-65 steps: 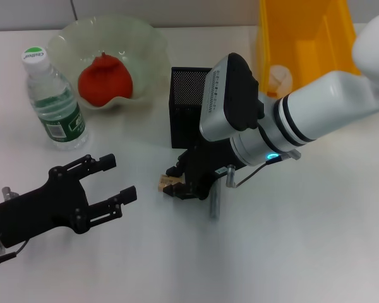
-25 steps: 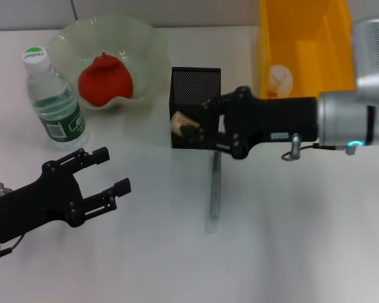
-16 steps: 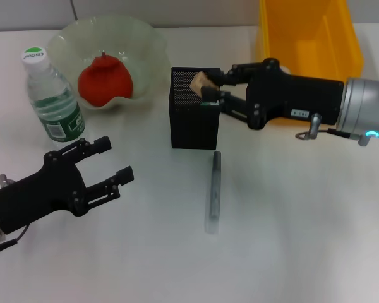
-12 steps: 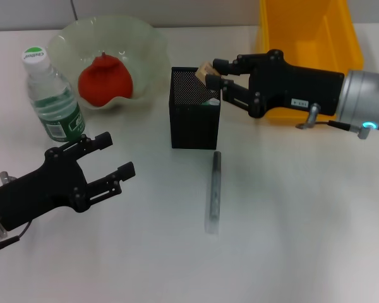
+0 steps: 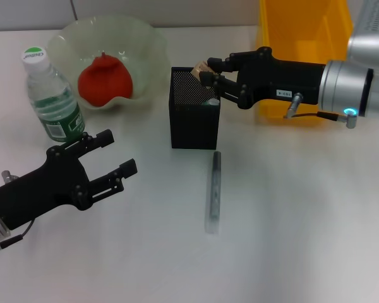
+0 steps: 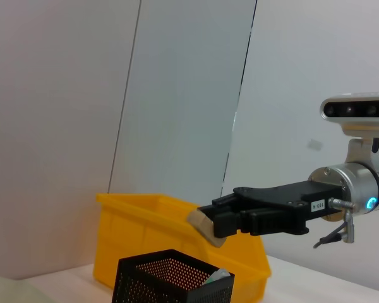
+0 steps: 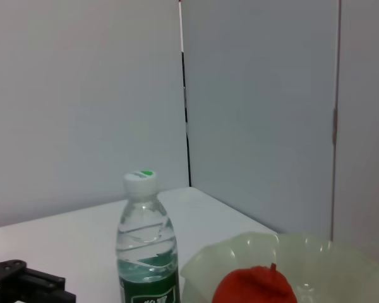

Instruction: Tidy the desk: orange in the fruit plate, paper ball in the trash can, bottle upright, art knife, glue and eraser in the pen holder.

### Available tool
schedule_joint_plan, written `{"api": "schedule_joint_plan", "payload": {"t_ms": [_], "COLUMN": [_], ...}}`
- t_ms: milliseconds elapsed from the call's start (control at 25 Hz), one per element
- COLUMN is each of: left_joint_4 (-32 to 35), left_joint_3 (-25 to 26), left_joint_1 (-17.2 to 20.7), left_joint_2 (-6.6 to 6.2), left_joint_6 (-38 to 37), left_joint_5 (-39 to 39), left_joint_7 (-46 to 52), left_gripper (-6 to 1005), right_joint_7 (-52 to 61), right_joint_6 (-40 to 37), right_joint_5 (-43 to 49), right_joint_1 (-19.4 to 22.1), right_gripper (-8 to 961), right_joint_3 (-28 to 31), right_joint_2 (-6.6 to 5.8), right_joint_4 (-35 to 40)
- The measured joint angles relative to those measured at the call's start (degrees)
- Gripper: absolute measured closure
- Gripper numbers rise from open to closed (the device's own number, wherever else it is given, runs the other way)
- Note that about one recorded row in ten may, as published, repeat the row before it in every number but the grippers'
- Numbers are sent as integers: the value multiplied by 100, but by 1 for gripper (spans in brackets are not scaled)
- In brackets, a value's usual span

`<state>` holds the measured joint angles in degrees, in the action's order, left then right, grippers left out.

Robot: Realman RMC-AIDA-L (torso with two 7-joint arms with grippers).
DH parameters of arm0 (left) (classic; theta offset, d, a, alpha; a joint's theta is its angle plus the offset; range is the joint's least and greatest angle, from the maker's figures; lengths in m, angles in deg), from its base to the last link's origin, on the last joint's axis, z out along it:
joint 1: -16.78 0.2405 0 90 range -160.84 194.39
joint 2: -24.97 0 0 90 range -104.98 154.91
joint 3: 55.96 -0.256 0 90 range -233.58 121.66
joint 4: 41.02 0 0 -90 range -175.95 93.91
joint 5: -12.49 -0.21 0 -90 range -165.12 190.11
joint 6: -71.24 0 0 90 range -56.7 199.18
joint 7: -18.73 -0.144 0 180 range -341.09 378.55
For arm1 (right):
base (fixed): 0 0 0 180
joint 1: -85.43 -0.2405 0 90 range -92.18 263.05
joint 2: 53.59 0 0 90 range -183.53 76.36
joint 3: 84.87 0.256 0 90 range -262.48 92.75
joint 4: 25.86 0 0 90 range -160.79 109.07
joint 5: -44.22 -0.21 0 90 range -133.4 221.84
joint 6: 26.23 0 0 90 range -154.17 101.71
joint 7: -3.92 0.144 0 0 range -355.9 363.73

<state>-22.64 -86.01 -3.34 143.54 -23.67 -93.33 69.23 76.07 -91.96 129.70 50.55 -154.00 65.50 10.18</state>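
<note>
The right end effector [image 5: 208, 74], pinching the small tan eraser [image 5: 200, 68] above the black mesh pen holder [image 5: 194, 117], should centre over the opening before dropping; the left end effector [image 5: 111, 155], fingers spread, waits at seven o'clock.

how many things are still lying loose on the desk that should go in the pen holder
1: the art knife lies flat on the desk in front of the pen holder. The eraser is off the desk, held over the holder in the right gripper. Something pale sits inside; other contents may be hidden.
</note>
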Motion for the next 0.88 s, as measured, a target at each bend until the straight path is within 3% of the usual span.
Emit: {"api": "schedule_joint_plan", "payload": {"t_ms": [560, 880], "left_joint_4": [-45, -45], "left_joint_3": [6, 7], "left_joint_1": [29, 26], "left_joint_2": [-1, -17], "left_joint_6": [16, -13], "left_joint_5": [15, 19], "left_joint_7": [-14, -14], "left_gripper": [228, 228], "right_joint_7": [219, 230], "right_joint_6": [179, 82], "right_joint_5": [255, 249], "right_joint_1": [-134, -26], "right_gripper": [633, 355], "right_joint_3": [-26, -14], "right_joint_2": [5, 13], "right_joint_4": [-28, 201]}}
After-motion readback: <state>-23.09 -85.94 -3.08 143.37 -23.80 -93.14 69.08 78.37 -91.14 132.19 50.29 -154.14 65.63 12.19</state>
